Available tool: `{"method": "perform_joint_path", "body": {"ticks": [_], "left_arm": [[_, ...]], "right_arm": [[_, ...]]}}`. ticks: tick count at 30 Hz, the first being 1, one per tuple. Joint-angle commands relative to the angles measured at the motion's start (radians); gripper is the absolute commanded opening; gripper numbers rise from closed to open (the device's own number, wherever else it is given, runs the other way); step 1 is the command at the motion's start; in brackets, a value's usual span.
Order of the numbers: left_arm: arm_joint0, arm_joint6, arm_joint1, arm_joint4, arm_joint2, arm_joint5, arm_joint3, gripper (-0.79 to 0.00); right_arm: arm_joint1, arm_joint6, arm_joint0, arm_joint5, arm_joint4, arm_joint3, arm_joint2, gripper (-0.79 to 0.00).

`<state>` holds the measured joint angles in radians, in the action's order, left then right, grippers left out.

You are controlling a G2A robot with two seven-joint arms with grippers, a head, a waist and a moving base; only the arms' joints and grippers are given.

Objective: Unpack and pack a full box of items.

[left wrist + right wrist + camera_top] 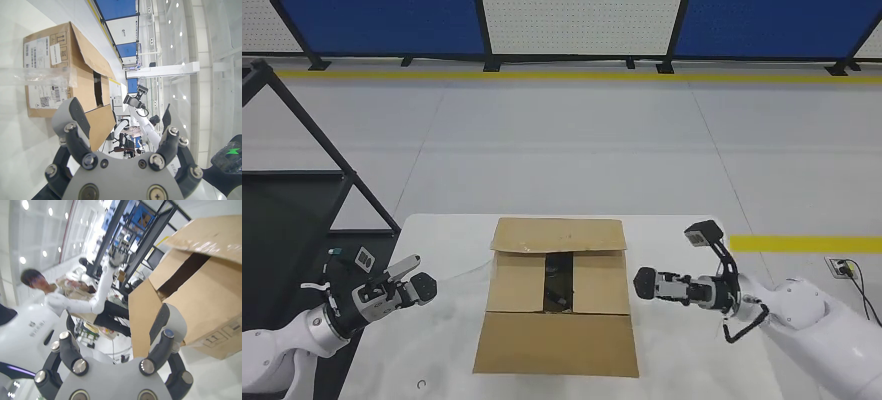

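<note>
Now left tool (430, 288) and right tool (640, 283) gape empty, box (557, 345) between them. We would pinch its light, stiff flaps (517, 283) at their edges.

The left gripper (425, 288) and the right gripper (641, 283) face each other, each arm reaching forward from its own side with the wrist turned inward. Both sets of jaws stand spread wide apart, holding nothing.

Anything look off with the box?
Brown cardboard box: a strip of clear packing tape sticks out loose from its labelled side, and the top flaps leave a dark gap with ragged edges. Nothing spilled.
</note>
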<state>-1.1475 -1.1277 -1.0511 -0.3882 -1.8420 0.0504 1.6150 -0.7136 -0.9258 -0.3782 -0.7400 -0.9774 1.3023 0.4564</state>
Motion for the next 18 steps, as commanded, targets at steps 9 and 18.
{"method": "perform_joint_path", "body": {"ticks": [9, 18], "left_arm": [[-0.018, 0.036, 0.000, -0.016, 0.000, -0.014, 0.025, 0.000], [-0.029, 0.075, 0.005, -0.096, -0.013, -0.081, 0.024, 0.000]], "right_arm": [[-0.024, -0.032, 0.009, 0.065, -0.071, -0.051, 0.003, 0.000], [-0.064, 0.129, -0.011, 0.304, -0.039, -0.045, 0.008, 0.000]]}}
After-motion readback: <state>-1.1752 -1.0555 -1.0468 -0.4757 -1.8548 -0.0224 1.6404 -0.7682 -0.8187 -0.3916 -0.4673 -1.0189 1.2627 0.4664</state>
